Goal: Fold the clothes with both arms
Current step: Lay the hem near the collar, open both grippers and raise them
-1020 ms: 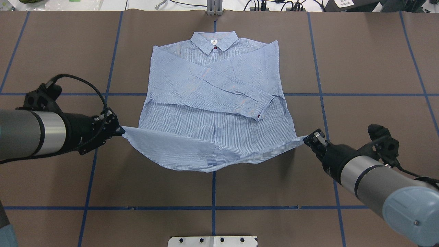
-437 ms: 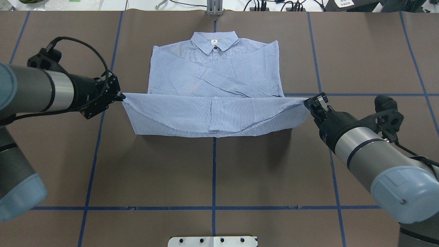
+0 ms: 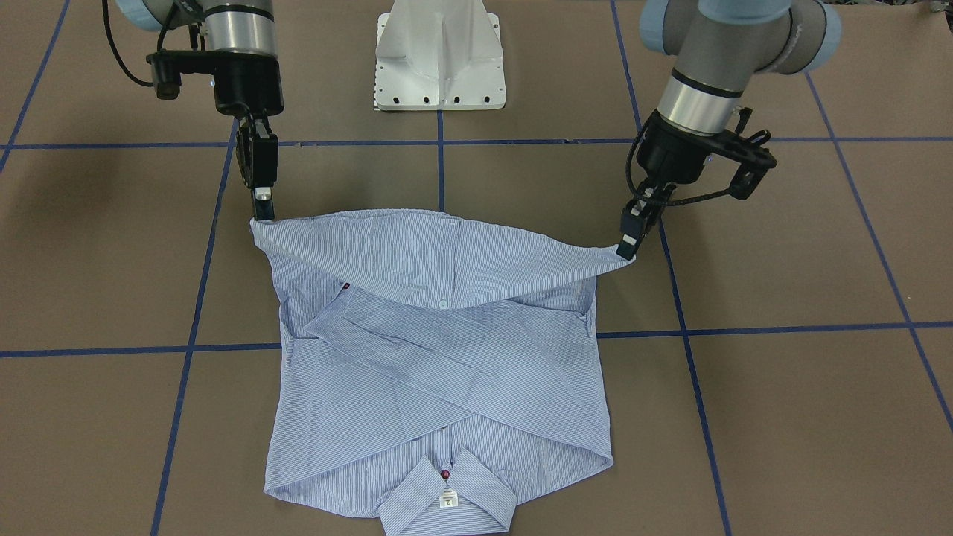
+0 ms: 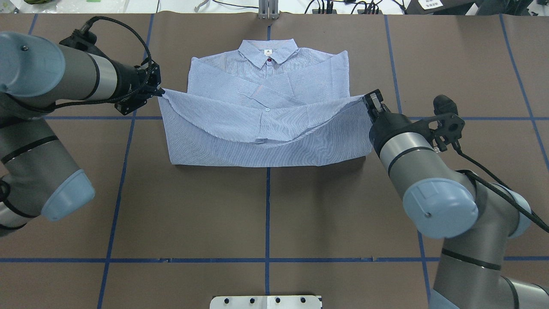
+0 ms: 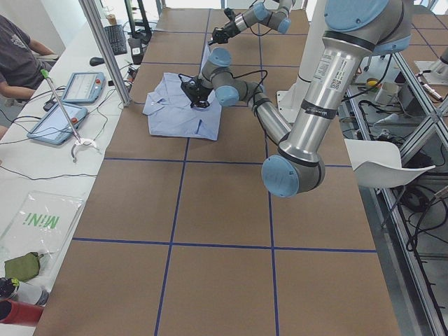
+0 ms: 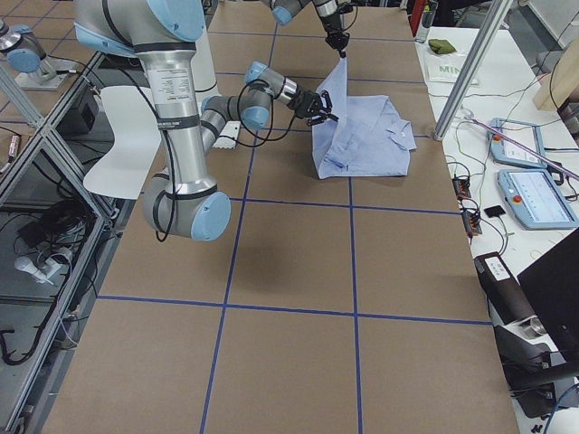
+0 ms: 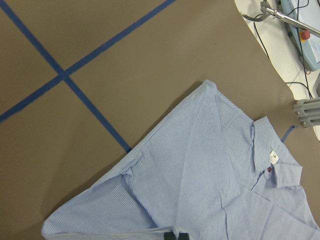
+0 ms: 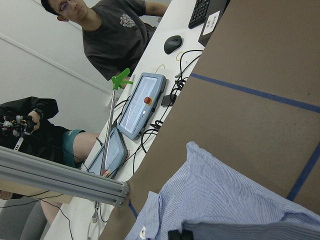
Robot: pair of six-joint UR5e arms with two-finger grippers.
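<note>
Shirt [image 4: 266,148] lies on our table [image 4: 266,214], collar [image 4: 253,49] at the far side, sleeves [image 4: 309,79] crossed; we pinch one hem corner in the left end effector [image 4: 161,91] and the other in the right end effector [image 4: 365,98], hem raised above the sleeves.

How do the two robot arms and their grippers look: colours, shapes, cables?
Both the left arm and the right arm are round silver-grey tubes with light blue joint caps and a black wrist section. The left gripper and the right gripper are black and narrow, with slim jaws. A black braided cable loops beside each wrist.
</note>
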